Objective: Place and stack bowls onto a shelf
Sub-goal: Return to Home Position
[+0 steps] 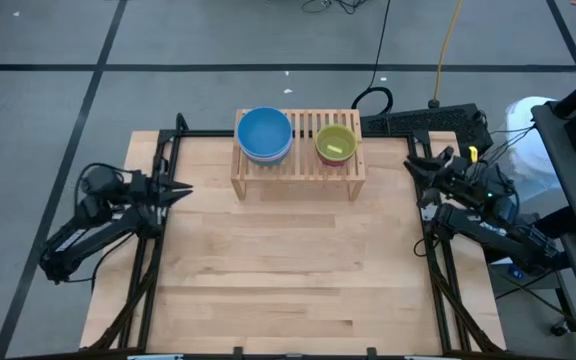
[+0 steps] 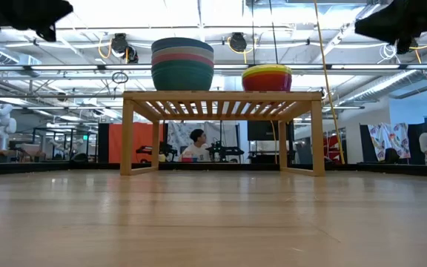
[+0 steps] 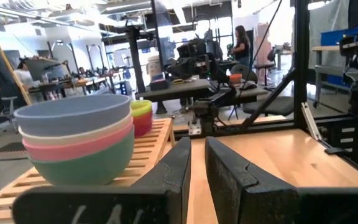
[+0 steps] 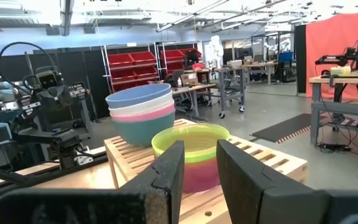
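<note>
Seeing left gripper (image 3: 197, 152) jaws at a narrow slit, empty, at table (image 1: 288, 270) left edge; right gripper (image 4: 201, 155) slightly wider, empty, at right edge. Blue-topped stack (image 1: 265, 133) and yellow-topped stack (image 1: 335, 143) on shelf (image 1: 305, 125); can't make out bowls under yellow and lime

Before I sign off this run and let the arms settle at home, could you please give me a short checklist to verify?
1. Large stack sits on the shelf, blue bowl on top: ok.
2. Small stack sits on the shelf beside it, apart from it: ok.
3. No bowl left on the table: ok.
4. Left gripper away from the shelf, at the table's left edge: ok.
5. Right gripper away from the shelf, at the right edge: ok.
6. Four bowls in the small stack: cannot tell.
</note>
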Controlling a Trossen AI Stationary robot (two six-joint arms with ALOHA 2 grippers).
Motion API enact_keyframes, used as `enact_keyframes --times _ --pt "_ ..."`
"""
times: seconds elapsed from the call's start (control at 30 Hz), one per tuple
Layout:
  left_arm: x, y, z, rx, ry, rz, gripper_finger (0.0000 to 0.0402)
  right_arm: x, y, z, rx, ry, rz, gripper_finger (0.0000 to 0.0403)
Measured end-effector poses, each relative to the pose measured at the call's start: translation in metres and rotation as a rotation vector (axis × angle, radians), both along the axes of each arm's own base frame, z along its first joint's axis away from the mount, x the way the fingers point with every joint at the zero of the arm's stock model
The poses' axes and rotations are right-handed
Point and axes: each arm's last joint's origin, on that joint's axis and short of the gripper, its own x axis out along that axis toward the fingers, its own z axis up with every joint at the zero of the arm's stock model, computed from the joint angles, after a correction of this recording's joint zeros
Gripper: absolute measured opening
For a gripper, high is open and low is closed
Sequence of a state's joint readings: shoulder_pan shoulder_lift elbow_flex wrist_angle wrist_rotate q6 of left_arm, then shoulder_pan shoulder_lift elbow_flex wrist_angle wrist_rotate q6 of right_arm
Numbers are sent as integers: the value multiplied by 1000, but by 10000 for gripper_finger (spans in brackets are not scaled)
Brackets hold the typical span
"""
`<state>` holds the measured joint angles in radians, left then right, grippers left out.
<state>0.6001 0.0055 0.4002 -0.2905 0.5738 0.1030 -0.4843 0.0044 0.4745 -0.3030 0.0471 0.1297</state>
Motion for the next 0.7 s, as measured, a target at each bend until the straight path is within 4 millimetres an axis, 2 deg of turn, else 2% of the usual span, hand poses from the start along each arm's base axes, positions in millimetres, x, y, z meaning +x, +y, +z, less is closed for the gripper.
enact_keyframes --times 0.4,0.7 --pt "21 14 -43 21 7 9 53 26 -14 -52 33 12 1 87" --pt "30 26 -76 -22 36 163 53 35 -18 -80 45 36 1 86"
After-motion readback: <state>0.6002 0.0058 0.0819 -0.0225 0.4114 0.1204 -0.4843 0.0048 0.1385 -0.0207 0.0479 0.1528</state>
